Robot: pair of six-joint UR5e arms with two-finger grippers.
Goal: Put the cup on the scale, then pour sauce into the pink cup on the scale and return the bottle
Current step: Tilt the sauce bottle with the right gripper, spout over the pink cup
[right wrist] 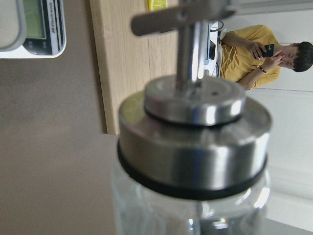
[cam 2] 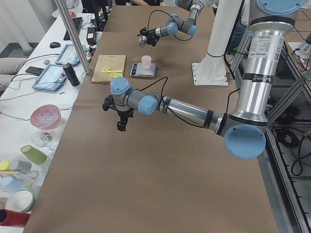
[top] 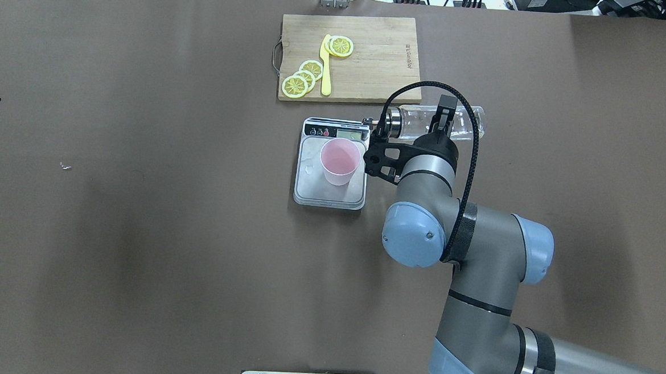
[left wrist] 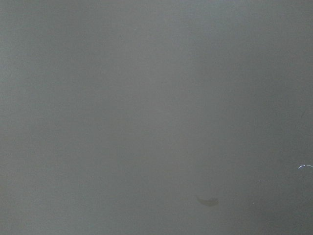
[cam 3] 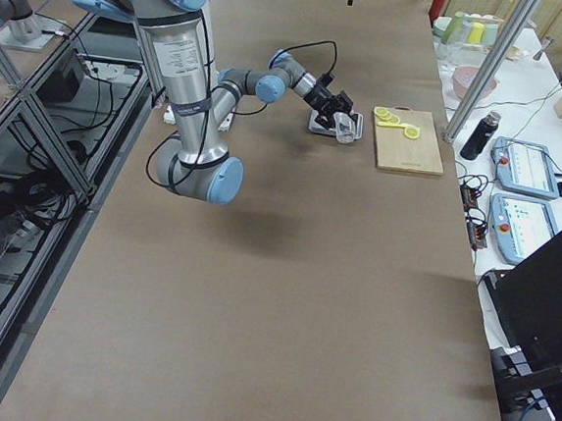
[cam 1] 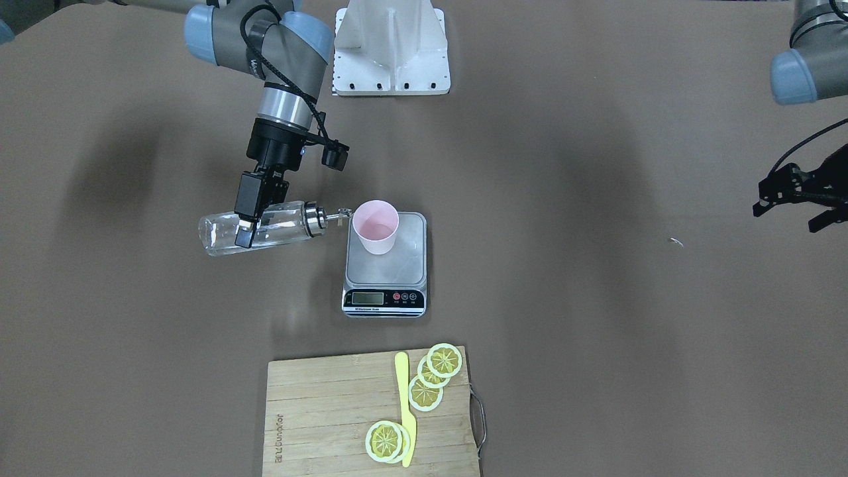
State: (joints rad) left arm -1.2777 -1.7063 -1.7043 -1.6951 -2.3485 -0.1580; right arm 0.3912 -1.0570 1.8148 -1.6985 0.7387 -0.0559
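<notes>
The pale pink cup (cam 1: 375,228) stands upright on the silver-grey scale (cam 1: 411,265), also in the overhead view, cup (top: 340,162) on scale (top: 310,180). My right gripper (cam 1: 245,228) is shut on the clear glass bottle (cam 1: 281,225) and holds it lying about level, its metal pourer pointing at the cup's rim. The right wrist view shows the bottle's metal cap (right wrist: 190,142) close up. The clear sauce inside is hard to make out. My left gripper (cam 1: 792,205) hangs open and empty far off to the side.
A wooden cutting board (cam 1: 318,411) with lemon slices (cam 1: 434,377) and a yellow knife (cam 1: 405,411) lies beyond the scale. The white robot base plate (cam 1: 391,53) sits at the table's robot-side edge. A small white scrap (cam 1: 676,242) lies on the brown table.
</notes>
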